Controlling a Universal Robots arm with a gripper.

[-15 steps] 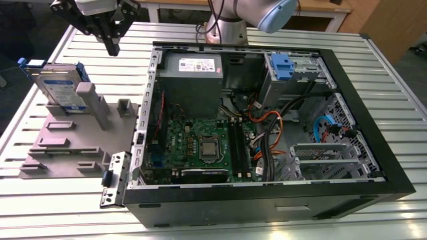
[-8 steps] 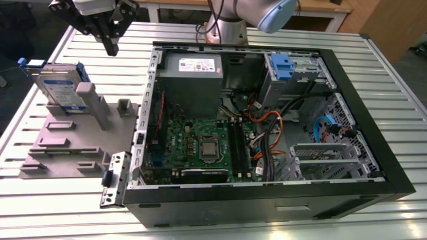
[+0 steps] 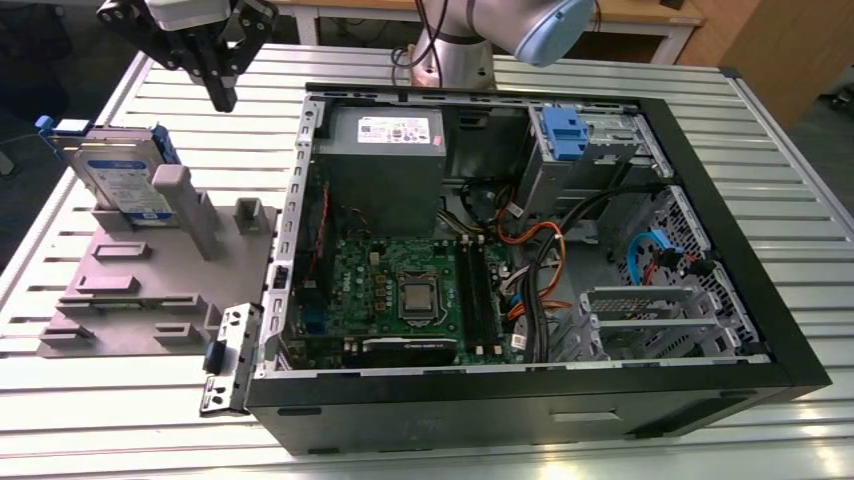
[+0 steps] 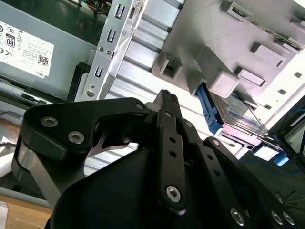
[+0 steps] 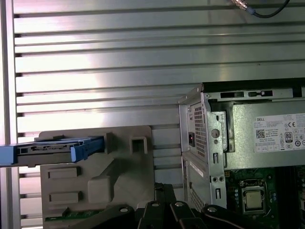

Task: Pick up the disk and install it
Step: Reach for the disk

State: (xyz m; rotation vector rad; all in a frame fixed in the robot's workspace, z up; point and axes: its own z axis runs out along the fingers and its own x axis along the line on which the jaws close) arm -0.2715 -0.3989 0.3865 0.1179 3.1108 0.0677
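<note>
Disk (image 3: 118, 180) is standing on edge, leaning slightly, at the exterior view's left. You are working over a slatted metal table (image 3: 134, 430), which is carrying everything. The open computer case (image 3: 534, 400) is lying on its side, with the grey power supply (image 3: 380, 160) sitting in its far corner. Just beside the case, a grey fixture (image 3: 94, 300) is holding the Disk in a slot behind an upright post (image 3: 180, 205). You are seeing a flat silver metal body carrying a white-and-blue label (image 3: 134, 195), with blue rails (image 3: 163, 148) running along its edges. Your gripper (image 3: 222, 95) is hanging above the fixture, near the Disk but apart from it. Its fingers are pressing together and gripping nothing.
</note>
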